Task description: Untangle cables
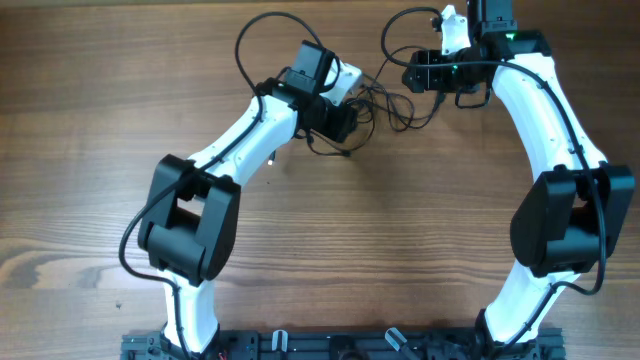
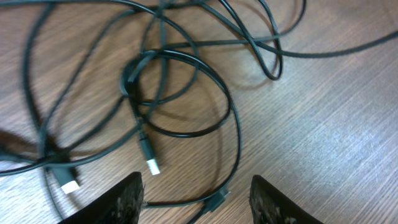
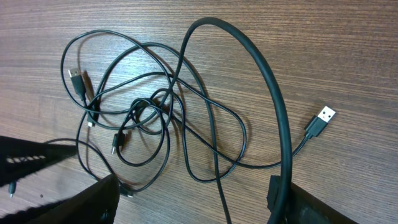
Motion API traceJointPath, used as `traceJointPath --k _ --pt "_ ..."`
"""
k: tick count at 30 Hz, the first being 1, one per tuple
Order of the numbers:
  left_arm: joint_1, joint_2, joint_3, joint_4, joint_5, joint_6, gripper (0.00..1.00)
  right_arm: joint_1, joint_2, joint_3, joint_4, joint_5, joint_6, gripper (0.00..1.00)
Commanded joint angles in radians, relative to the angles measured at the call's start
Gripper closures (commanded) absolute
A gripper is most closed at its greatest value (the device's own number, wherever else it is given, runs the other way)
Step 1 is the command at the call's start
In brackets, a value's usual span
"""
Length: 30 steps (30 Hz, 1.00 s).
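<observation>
The left end effector [image 2: 196,205] stands wide apart, its two dark fingertips [image 2: 124,200] showing at the lower edge of the left wrist view with nothing clamped between them. The cables [image 2: 180,93] lie on the wooden tabletop [image 2: 336,124] just ahead of it, in overlapping black loops. One thin cord with a small plug [image 2: 217,199] runs through the gap between the fingertips; whether it touches either one cannot be told. A silver-tipped USB plug [image 2: 149,160] lies just ahead of the left fingertip, and a second plug [image 2: 68,184] lies to its left.

The right end effector [image 3: 199,208] is also spread wide and grips nothing. The tangle sits ahead of it and towards its left finger, with one strand trailing down into the open gap. A loose USB connector [image 3: 320,118] lies apart from the knot, ahead of the right finger. A thick black cable [image 3: 267,81] arches above the tabletop over this side.

From overhead, the tangle lies between the two end effectors, near the far edge of the tabletop.
</observation>
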Motion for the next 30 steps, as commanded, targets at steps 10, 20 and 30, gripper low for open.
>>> traceJointPath --k 10,20,30 --pt "-0.019 0.069 0.013 0.054 -0.107 0.032 0.43 -0.001 -0.024 -0.005 -0.002 -0.027 -0.031 0.21" --pt "-0.022 0.073 0.013 0.148 -0.156 0.056 0.42 -0.001 -0.024 -0.005 -0.013 -0.027 -0.069 0.20" --pt "-0.023 0.083 0.013 0.134 -0.024 0.063 0.41 -0.001 -0.024 -0.005 -0.012 -0.027 -0.069 0.20"
